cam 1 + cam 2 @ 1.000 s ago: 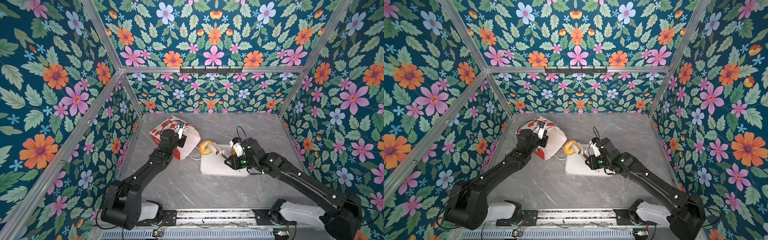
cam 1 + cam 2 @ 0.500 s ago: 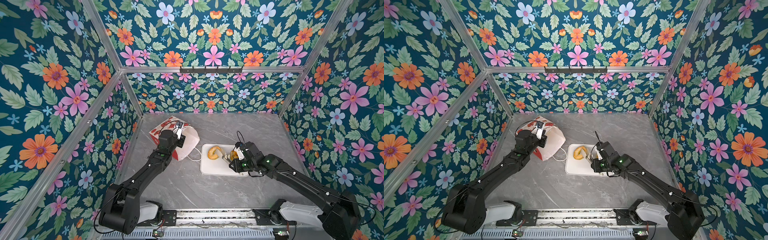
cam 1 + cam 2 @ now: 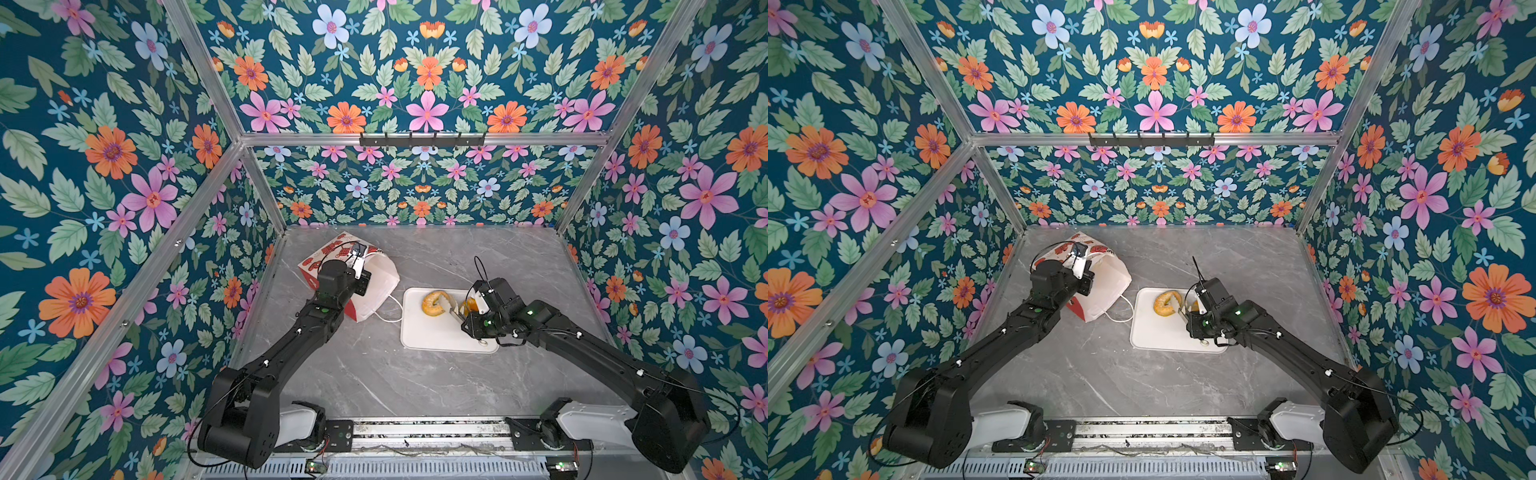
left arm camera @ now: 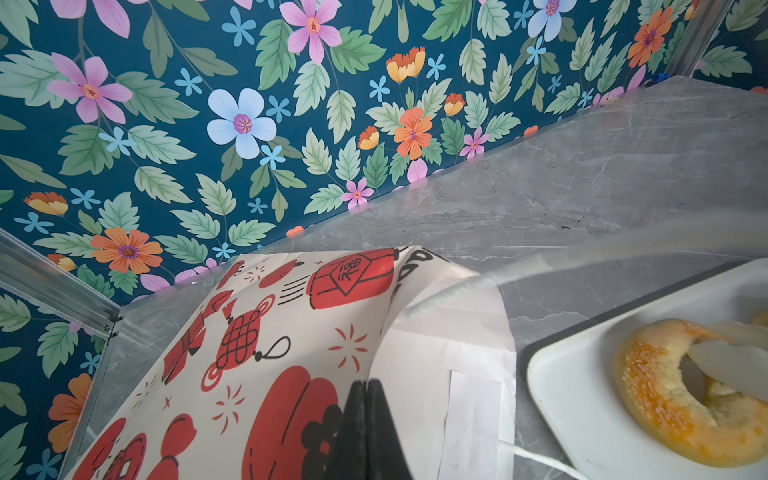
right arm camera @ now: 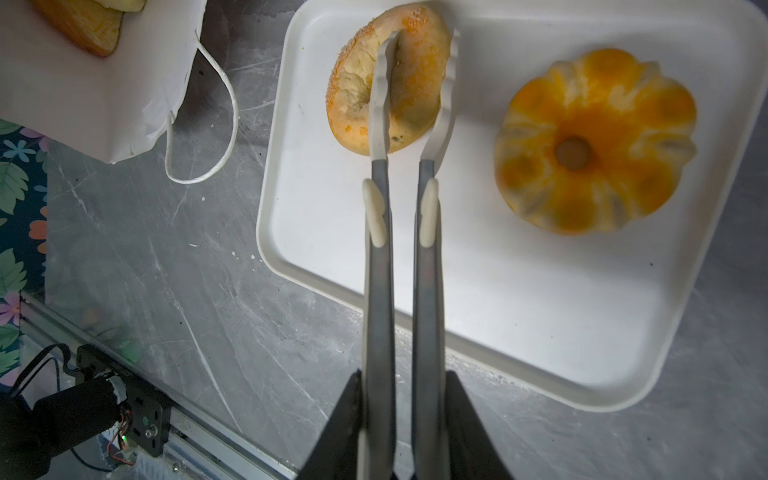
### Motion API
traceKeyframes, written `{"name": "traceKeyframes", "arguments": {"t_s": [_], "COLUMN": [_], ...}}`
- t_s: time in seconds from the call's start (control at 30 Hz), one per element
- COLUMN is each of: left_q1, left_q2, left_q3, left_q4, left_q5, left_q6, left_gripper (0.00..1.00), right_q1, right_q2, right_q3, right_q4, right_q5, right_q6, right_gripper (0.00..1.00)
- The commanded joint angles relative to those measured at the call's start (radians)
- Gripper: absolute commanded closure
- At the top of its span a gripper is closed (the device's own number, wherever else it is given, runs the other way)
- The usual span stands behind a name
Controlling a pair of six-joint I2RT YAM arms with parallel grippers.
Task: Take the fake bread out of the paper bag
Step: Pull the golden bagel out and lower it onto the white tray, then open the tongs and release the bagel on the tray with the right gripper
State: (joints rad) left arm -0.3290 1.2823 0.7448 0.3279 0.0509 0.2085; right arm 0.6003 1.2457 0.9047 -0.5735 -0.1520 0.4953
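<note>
Doughnut (image 5: 415,83) moved rightward over tray (image 5: 498,291); grey marble tabletop (image 3: 374,374), floral walls (image 3: 415,83). Right gripper (image 5: 404,374) squeezes tongs (image 5: 378,270) clamping it; left gripper (image 4: 368,384) pinches paper bag (image 4: 291,332).

The left arm (image 3: 291,345) and right arm (image 3: 590,345) are matte black: rounded tubular links, bulky cylindrical joints, small white dots (image 3: 264,363), green lights (image 3: 485,322). Thin black cables (image 3: 476,266) loop off them. White base housings (image 3: 297,422) sit on a silver rail (image 3: 428,430). The left gripper (image 4: 365,386) and right gripper (image 5: 404,376) are black, wedge-tipped.
</note>
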Motion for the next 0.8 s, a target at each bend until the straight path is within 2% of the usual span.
{"name": "traceKeyframes", "arguments": {"t_s": [0.0, 0.37, 0.77], "left_q1": [-0.001, 0.000, 0.000], "left_q2": [0.004, 0.018, 0.015], "left_q3": [-0.005, -0.005, -0.005], "left_q4": [0.032, 0.040, 0.040], "left_q5": [-0.008, -0.009, -0.012], "left_q6": [-0.011, -0.007, -0.006], "left_gripper": [1.00, 1.00, 1.00], "right_q1": [0.001, 0.001, 0.001], "right_q2": [-0.013, -0.007, 0.047], "right_q3": [0.008, 0.013, 0.025], "right_q4": [-0.009, -0.023, 0.047], "right_q5": [0.035, 0.036, -0.008], "right_q6": [-0.003, -0.001, -0.003], "right_gripper": [0.76, 0.65, 0.65]}}
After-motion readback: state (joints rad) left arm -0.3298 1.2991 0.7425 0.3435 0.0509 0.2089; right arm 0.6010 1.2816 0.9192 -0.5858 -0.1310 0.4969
